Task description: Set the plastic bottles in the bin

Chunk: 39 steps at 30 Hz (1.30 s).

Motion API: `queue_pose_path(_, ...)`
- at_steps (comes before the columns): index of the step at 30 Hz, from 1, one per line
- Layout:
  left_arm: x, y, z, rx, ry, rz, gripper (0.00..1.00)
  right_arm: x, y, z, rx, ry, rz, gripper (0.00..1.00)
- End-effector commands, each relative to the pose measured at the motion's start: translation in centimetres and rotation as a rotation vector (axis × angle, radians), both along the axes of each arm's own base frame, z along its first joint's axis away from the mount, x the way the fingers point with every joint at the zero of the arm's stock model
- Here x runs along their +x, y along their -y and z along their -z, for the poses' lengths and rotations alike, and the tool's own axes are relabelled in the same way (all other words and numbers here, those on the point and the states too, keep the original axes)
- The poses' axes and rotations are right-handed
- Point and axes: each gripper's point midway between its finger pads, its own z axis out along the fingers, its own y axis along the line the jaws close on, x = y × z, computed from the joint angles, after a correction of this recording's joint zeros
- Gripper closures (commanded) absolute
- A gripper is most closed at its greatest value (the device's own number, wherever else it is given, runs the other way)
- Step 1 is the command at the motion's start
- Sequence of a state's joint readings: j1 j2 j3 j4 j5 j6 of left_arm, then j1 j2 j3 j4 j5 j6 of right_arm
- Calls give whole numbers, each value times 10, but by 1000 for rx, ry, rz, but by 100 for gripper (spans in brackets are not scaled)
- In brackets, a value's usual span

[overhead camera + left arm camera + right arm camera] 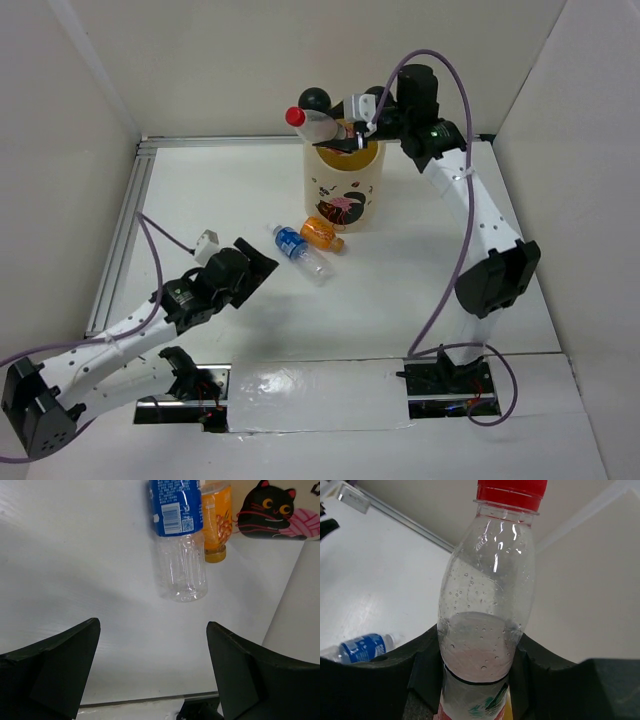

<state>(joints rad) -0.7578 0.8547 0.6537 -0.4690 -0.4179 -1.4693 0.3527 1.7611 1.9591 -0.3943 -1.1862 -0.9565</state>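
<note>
The right end effector [350, 135] is hanging right over the mouth of the bin [344, 190], and it is pinching the red-capped bottle [318, 124]. In the right wrist view its dark fingers [425, 672] are pressing in on both sides of the clear plastic, just above the label. The bottle is held tilted above the bin's rim. Its red cap is poking out past the bin's left edge, close to one black ball ear [316, 100]. Droplets are clinging to the inside of the plastic.

The bin itself is standing upright on the white counter [220, 190], with its cartoon print facing the arms.

Down in front of the bin, two more bottles are lying on their sides. The orange bottle [322, 233] is sitting right at the bin's base. The blue-labelled bottle [298, 250] is lying alongside it on the side away from the bin, so close that I cannot tell whether they are touching.

Further out from the bin, to its front left, the left end effector [258, 268] is pointing towards those two with its fingers spread wide and nothing between them. From the left wrist camera, the clear bottom end of the blue-labelled bottle is facing the open gap. The orange bottle and the bin's black cat print are showing just behind it.
</note>
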Motion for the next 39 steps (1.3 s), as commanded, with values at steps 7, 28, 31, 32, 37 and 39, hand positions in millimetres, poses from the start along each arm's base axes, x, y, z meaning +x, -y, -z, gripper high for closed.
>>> queue_pose_path(7, 37, 43, -10, -157, -13, 75, 0, 59, 33, 36, 4, 69, -33, 4)
queue_pose_path(28, 172, 50, 83, 44, -250, -15, 0, -94, 131, 46, 16, -303, 121, 0)
queue_pose_path(31, 166, 45, 100, 101, -309, -6, 19, -95, 151, 59, 26, -358, 193, 0)
queue_pose_path(32, 162, 43, 102, 109, -324, -6, 26, -98, 154, 60, 28, -369, 206, 0)
queue_pose_path(37, 143, 40, 122, 192, -374, 69, 34, -96, 170, 84, 30, -439, 268, 0)
queue_pose_path(39, 132, 34, 132, 223, -401, 89, 50, -94, 175, 91, 28, -458, 288, 0)
